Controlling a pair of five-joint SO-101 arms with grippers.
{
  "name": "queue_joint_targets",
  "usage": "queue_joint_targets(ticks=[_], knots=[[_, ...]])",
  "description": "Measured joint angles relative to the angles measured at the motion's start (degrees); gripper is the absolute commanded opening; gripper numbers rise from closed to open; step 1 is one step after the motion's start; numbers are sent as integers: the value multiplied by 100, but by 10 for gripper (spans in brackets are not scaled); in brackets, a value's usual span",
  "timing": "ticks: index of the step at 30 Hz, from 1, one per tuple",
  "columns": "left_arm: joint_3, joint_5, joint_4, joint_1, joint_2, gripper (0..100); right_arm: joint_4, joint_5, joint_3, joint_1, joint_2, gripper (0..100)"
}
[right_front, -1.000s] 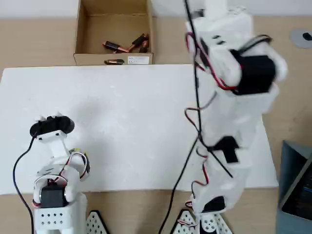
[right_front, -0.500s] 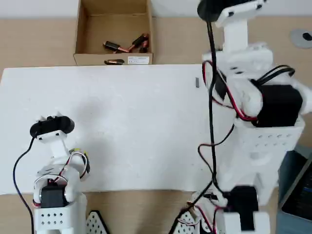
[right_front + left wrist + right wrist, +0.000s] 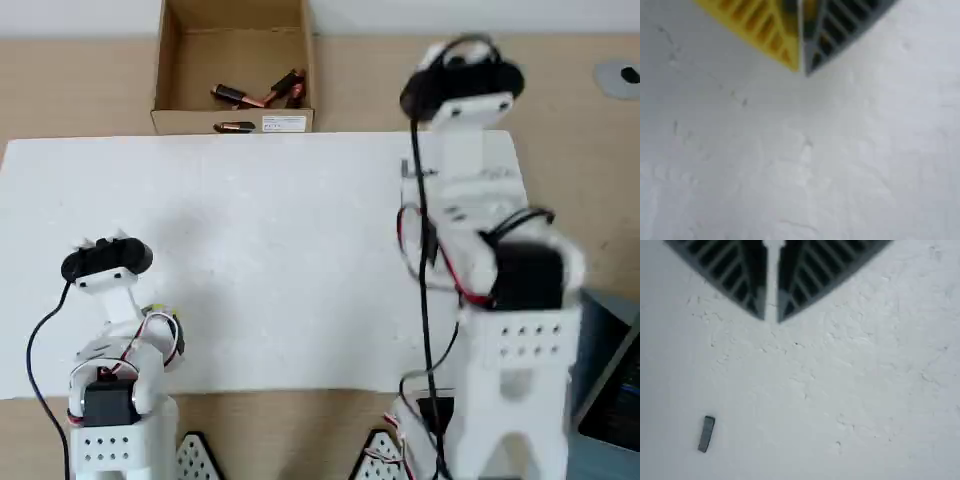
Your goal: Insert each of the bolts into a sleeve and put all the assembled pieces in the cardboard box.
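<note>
At the lower left of the high view, the yellow-and-dark left tool (image 3: 801,64) was clenched on nothing, its tips close over the white foam sheet (image 3: 260,260) covering the wooden desk (image 3: 70,90). At the upper centre-left, the open brown cardboard box (image 3: 170,70) held several dark-and-copper bolt-and-sleeve pieces (image 3: 258,96) clustered near its front wall. To the right, the dark ribbed right tool (image 3: 771,314) was pinched to a thin slit with nothing between its fingers, and a small flat grey strip (image 3: 706,433) lay near it on the sheet.
</note>
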Motion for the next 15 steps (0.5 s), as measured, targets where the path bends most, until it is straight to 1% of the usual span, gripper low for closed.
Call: queue_joint_targets(ticks=[6, 15], knots=[[0, 0, 0, 0, 0, 4, -1011, 0, 2198, 0, -1213, 9], [0, 0, 0, 0, 0, 4, -2295, 0, 4782, 0, -2646, 9]])
